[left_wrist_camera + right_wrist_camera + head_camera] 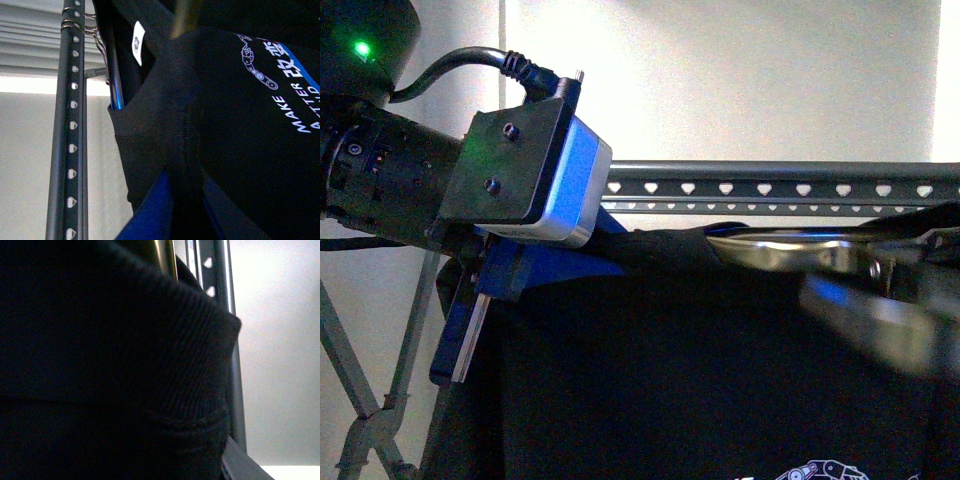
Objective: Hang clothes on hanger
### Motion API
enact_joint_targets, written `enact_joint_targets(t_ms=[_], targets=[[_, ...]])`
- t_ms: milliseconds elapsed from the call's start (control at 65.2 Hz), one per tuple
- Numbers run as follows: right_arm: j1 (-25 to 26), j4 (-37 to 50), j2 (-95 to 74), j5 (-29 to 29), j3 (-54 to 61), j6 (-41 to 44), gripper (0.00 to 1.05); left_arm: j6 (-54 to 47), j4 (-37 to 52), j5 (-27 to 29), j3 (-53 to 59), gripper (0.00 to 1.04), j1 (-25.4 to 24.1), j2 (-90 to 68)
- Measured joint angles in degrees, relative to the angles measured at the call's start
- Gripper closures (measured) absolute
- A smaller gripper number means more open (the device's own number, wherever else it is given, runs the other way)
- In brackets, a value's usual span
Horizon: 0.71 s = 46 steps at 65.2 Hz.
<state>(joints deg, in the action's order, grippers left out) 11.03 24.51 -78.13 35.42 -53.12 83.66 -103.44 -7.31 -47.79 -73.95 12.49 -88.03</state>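
shirt [700,370] top edge runs along rail [770,190], just below it — left gripper [172,210] clamps shirt, right gripper [880,300]: can't tell.

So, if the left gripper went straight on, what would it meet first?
The black shirt: its fabric sits between the fingers of the left gripper; the rail looks off that line.

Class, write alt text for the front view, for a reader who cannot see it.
A black T-shirt fills the lower frame, its top edge held up below a grey rail with heart-shaped holes. The robot's left arm crowds the upper left.
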Motion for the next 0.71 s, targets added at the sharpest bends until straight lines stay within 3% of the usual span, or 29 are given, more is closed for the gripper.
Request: enact_joint_targets(t_ms=[383,567,705], targets=[[3.1,-6.9,2.4,1.6,2.7,-7.4,0.95,-0.9,0.2,-0.3,0.0,0.40,0.0,0.0],[8.2,-24.3,2.4,4.3,3.4,-9.2,0.95,-1.0,0.2,-0.3,0.0,0.06,0.0,0.0],[11.4,-35.2,1.4,3.8,4.2,-6.0,0.96,-1.1,0.2,-0.3,0.0,0.07,0.0,0.0]])
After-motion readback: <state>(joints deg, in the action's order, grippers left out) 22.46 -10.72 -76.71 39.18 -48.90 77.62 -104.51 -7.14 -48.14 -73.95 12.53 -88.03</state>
